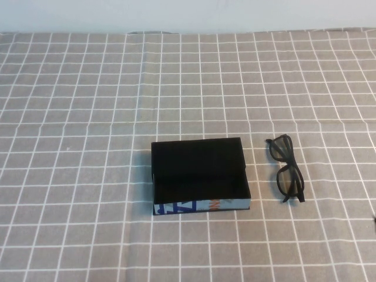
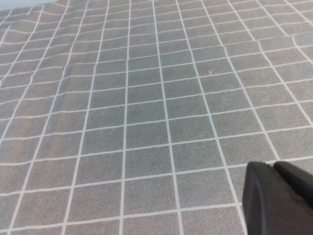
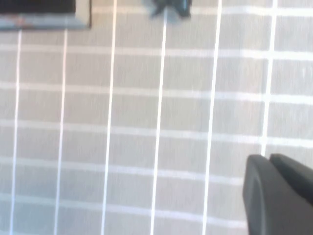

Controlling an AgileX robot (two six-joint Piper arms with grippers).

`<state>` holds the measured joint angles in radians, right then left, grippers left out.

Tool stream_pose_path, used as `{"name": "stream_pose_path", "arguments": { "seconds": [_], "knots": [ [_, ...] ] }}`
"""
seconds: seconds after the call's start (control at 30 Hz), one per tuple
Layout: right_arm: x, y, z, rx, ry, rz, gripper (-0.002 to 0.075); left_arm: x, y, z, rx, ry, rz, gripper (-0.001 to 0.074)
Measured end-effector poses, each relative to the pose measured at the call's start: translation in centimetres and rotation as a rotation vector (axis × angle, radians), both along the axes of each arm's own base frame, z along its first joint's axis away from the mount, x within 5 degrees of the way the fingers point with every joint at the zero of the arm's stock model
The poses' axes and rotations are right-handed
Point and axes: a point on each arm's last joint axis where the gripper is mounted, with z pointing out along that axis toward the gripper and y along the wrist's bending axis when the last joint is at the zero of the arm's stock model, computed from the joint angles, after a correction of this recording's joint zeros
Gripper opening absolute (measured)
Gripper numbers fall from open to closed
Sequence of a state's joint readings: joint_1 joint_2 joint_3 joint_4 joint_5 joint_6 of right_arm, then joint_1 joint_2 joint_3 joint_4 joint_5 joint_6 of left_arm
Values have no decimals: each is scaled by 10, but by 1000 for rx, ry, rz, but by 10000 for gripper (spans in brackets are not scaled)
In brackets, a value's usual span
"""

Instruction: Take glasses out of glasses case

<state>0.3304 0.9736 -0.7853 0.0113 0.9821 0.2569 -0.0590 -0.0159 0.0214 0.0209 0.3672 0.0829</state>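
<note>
The glasses lie on the checked cloth right of centre, just beside the open, empty-looking glasses case at centre, so removal looks done. The left gripper and right gripper show only at their wrist views' lower right corners, apparently closed and holding nothing.

One raised camera and two wrist cameras over a checked worktop.

The high view looks steeply down from farther off. Both wrist views sit low and close; the right one shares the glasses case corner and glasses at its upper edge.
</note>
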Motion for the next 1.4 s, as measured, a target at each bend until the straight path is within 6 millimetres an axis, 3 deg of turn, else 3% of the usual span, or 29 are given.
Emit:
{"name": "stream_pose_path", "arguments": {
  "seconds": [0.27,0.4,0.57,0.8,0.93,1.13,1.4],
  "knots": [
    [-73,-20,9,147,-236,7,-16,0,0,0,0,0,0,-4],
    [-93,-28,2,172,-401,25,-16,0,0,0,0,0,0,-4],
    [-93,-37,-30,126,-572,-9,-17,0,0,0,0,0,0,-4],
    [-89,-53,-74,81,-800,-226,-17,0,0,0,0,0,0,-4],
    [-90,-57,-99,73,-924,-266,-18,0,0,0,0,0,0,-4],
    [-98,-57,-105,71,-988,-263,-18,0,0,0,0,0,0,-5],
    [-100,-58,-112,50,-924,-257,-18,0,0,0,0,0,0,-4]
  ]
}}
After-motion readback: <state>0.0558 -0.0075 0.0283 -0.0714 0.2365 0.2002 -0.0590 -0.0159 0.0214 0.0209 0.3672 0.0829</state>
